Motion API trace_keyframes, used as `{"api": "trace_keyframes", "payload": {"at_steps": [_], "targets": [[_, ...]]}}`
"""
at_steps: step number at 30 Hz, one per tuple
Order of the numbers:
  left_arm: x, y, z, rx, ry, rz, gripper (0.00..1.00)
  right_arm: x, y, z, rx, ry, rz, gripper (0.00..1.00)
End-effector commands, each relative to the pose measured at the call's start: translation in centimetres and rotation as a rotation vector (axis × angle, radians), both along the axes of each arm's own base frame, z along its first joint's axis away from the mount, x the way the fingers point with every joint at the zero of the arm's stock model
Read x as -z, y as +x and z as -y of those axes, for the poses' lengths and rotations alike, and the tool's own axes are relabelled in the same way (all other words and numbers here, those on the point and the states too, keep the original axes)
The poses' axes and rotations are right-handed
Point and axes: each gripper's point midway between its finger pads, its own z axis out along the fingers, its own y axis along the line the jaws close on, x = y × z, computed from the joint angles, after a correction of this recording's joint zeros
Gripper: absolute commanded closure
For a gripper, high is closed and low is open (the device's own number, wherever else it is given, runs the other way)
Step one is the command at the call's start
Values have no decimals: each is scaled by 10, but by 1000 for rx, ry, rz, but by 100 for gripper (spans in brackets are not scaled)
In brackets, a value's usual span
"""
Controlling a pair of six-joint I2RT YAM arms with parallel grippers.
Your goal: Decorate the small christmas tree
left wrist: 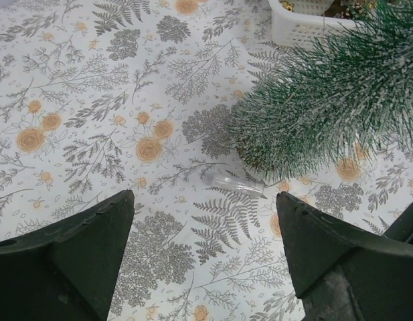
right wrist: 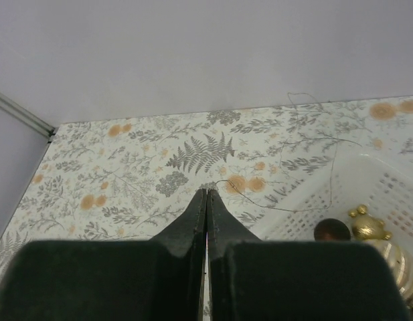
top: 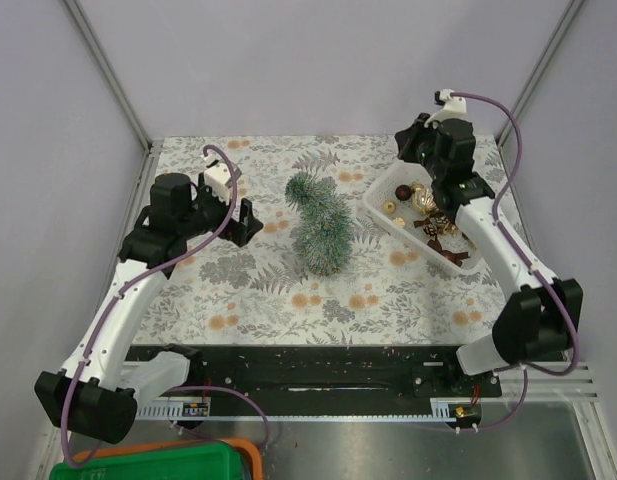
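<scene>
The small christmas tree (top: 319, 222), frosted dark green, is at the middle of the floral cloth, its tip toward the far left. It fills the upper right of the left wrist view (left wrist: 333, 100), with a clear plastic piece (left wrist: 236, 182) by its tip. My left gripper (top: 250, 222) is open and empty, just left of the tree, over the cloth (left wrist: 203, 200). My right gripper (top: 408, 148) is raised above the white basket's far corner and shut (right wrist: 207, 190). A thin thread (right wrist: 280, 209) runs from its tips toward the basket.
The white basket (top: 380, 203) right of the tree holds gold baubles (top: 423, 197) and brown ones; the right wrist view shows its wall (right wrist: 367, 180), a gold bauble (right wrist: 368, 224) and a brown one (right wrist: 331, 229). A green bin (top: 158, 462) sits below the table's near left.
</scene>
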Motion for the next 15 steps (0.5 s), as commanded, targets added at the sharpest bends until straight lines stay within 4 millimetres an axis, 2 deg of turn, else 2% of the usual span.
{"api": "trace_keyframes", "payload": {"at_steps": [1, 3, 8, 15], "targets": [[-26, -13, 3, 37, -31, 43, 9, -40, -33, 31, 117, -23, 147, 100], [-30, -16, 2, 36, -30, 46, 9, -39, -50, 41, 148, -27, 152, 100], [-41, -26, 0, 45, -29, 47, 9, -34, -93, 46, 124, 0, 134, 100], [-52, -43, -1, 65, -31, 53, 11, 2, -156, 33, 21, 10, -42, 100]]}}
